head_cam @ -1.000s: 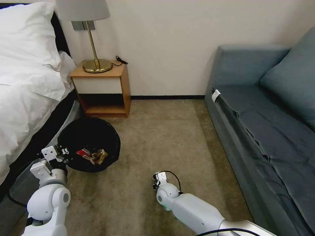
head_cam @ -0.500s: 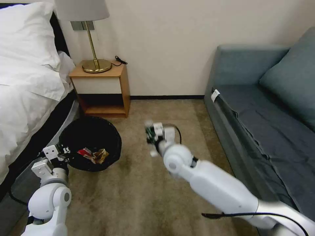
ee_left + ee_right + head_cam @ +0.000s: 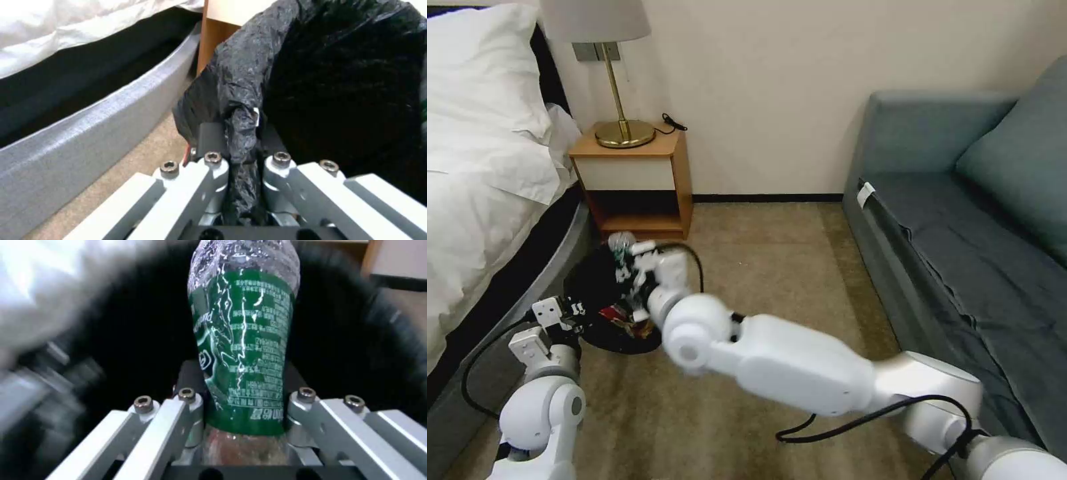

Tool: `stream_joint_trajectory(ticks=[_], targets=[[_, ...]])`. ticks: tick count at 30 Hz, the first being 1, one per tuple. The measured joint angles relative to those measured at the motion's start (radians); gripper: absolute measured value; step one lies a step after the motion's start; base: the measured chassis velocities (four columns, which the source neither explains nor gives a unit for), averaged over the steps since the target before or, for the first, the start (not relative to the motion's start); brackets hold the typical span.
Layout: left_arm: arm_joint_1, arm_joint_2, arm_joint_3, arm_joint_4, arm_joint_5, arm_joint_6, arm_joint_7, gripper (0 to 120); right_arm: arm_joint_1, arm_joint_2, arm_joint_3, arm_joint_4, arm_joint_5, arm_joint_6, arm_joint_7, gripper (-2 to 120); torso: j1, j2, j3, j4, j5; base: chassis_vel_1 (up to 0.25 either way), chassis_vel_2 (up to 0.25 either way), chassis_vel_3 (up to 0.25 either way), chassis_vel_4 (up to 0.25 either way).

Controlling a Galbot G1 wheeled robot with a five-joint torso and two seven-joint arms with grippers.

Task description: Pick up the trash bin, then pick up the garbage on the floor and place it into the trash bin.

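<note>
Claw work first: the right claw (image 3: 627, 257) is reaching across from the right arm, gripping the clear bottle with the green label (image 3: 242, 340) between its fingers and holding it above the open mouth of the trash bin (image 3: 594, 280). The left claw (image 3: 242, 156) is clamping a bunched fold of the bin's black bag at the near-left rim, its fingers pinched tight on the plastic.

The bed (image 3: 480, 187) is filling the left side, its grey base edge (image 3: 89, 113) running just beside the bin. The blue sofa (image 3: 960, 220) is lining the right side, and a wide band of bare carpet (image 3: 760, 267) is lying open between the two. The wooden nightstand (image 3: 634, 183) is standing against the far wall, just beyond the bin, carrying a brass lamp (image 3: 620, 127). Inside the bin, near its front wall, a red-and-white wrapper (image 3: 612, 312) is lying with a gold-brown wrapper (image 3: 640, 327) just beside it.
</note>
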Motion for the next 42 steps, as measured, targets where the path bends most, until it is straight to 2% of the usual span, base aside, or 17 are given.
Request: stream_joint_trajectory(ticks=[4, 6, 10, 13, 14, 16, 18, 19, 22, 26, 29, 32, 36, 37, 39, 41, 42], targets=[[-0.003, -0.006, 0.0, -0.002, 0.0, 0.002, 0.001, 4, 0.009, 0.019, -0.049, -0.057, -0.023, 0.007, -0.014, 22, 0.0, 0.0, 0.0, -0.0001, 0.0, 0.0, 0.0, 0.0, 0.0], [-0.003, -0.006, 0.0, -0.002, 0.0, 0.003, 0.001, 4, 0.01, 0.022, -0.052, -0.064, -0.029, 0.007, -0.019, 26, 0.0, 0.0, 0.0, -0.0001, 0.0, 0.0, 0.0, 0.0, 0.0], [-0.004, -0.007, -0.001, -0.001, -0.001, 0.002, 0.001, 4, 0.011, 0.022, -0.044, -0.065, -0.038, 0.007, -0.037, 39, 0.0, 0.0, 0.0, -0.0001, 0.0, 0.0, 0.0, 0.0, 0.0], [-0.009, -0.007, -0.002, 0.007, -0.002, 0.002, 0.001, 4, 0.01, 0.014, -0.023, -0.037, -0.037, 0.004, -0.041, 54, 0.0, 0.0, 0.0, -0.0001, 0.0001, 0.0, 0.0, 0.0, 0.0], [-0.009, -0.007, -0.002, 0.007, -0.002, 0.002, 0.001, 4, 0.01, 0.014, -0.023, -0.037, -0.037, 0.004, -0.041, 54, 0.0, 0.0, 0.0, -0.0001, 0.0001, 0.0, 0.0, 0.0, 0.0], [-0.013, -0.008, 0.0, 0.01, -0.002, 0.002, 0.001, 4, 0.01, 0.007, -0.012, -0.02, -0.034, -0.003, -0.041, 64, 0.0, 0.0, 0.0, -0.0002, 0.0002, 0.0, 0.0, 0.0, 0.0], [-0.014, -0.009, 0.0, 0.011, -0.001, 0.002, 0.001, 4, 0.009, 0.005, -0.011, -0.015, -0.032, -0.006, -0.041, 66, 0.0, 0.0, 0.0, -0.0002, 0.0002, 0.0, 0.0, 0.0, 0.0], [-0.015, -0.01, 0.001, 0.012, -0.002, 0.002, 0.002, 4, 0.008, 0.0, -0.01, -0.009, -0.028, -0.012, -0.041, 74, 0.0, 0.0, 0.0, -0.0003, 0.0002, 0.0, 0.0, 0.0, 0.0], [-0.016, -0.013, 0.002, 0.013, -0.001, 0.001, 0.002, 4, 0.0, -0.003, -0.016, -0.006, -0.027, -0.023, -0.04, 88, 0.0, 0.0, 0.0, -0.0002, 0.0002, 0.0, 0.0, 0.0, 0.0], [-0.015, -0.013, 0.002, 0.014, -0.001, 0.001, 0.002, 4, -0.004, -0.002, 0.003, -0.003, -0.05, -0.02, -0.039, 98, 0.0, 0.0, 0.0, -0.0001, 0.0002, 0.0, 0.0, 0.0, 0.0], [-0.016, -0.012, 0.0, 0.02, -0.001, -0.003, 0.003, 4, 0.009, -0.013, 0.075, 0.04, -0.065, -0.019, -0.04, 99, 0.0, 0.0, 0.0, 0.0001, 0.0003, 0.0, 0.0, 0.0, 0.0], [-0.018, -0.012, -0.001, 0.023, -0.002, -0.004, 0.003, 4, 0.021, -0.046, 0.161, 0.106, -0.108, -0.008, -0.073, 100, 0.0, 0.0, 0.0, 0.0, 0.0003, 0.0, 0.0, 0.0, 0.0], [-0.019, -0.005, -0.003, 0.024, -0.006, -0.007, 0.004, 4, -0.035, -0.164, 0.357, 0.238, -0.295, 0.09, -0.235, 100, 0.0, 0.0, 0.0, 0.0, 0.0005, 0.0, 0.0, 0.0, 0.0], [-0.019, -0.005, -0.003, 0.024, -0.006, -0.007, 0.004, 4, -0.035, -0.164, 0.357, 0.238, -0.295, 0.09, -0.235, 100, 0.0, 0.0, 0.0, 0.0, 0.0005, 0.0, 0.0, 0.0, 0.0], [-0.019, -0.001, -0.006, 0.024, -0.01, -0.007, 0.005, 4, -0.112, -0.251, 0.441, 0.296, -0.402, 0.132, -0.303, 100, 0.0, 0.0, 0.0, 0.0001, 0.0006, 0.0, 0.0, 0.0, 0.0], [-0.019, 0.005, -0.009, 0.029, -0.013, -0.013, 0.007, 4, -0.213, -0.376, 0.518, 0.357, -0.478, 0.159, -0.345, 100, 0.0, 0.0, 0.0, -0.0004, 0.0008, 0.0, 0.0, 0.0, 0.0], [-0.019, 0.005, -0.01, 0.03, -0.013, -0.014, 0.007, 4, -0.234, -0.399, 0.535, 0.371, -0.492, 0.163, -0.352, 100, 0.0, 0.0, 0.0, -0.0011, 0.0009, 0.0, 0.0, 0.0, 0.0]])
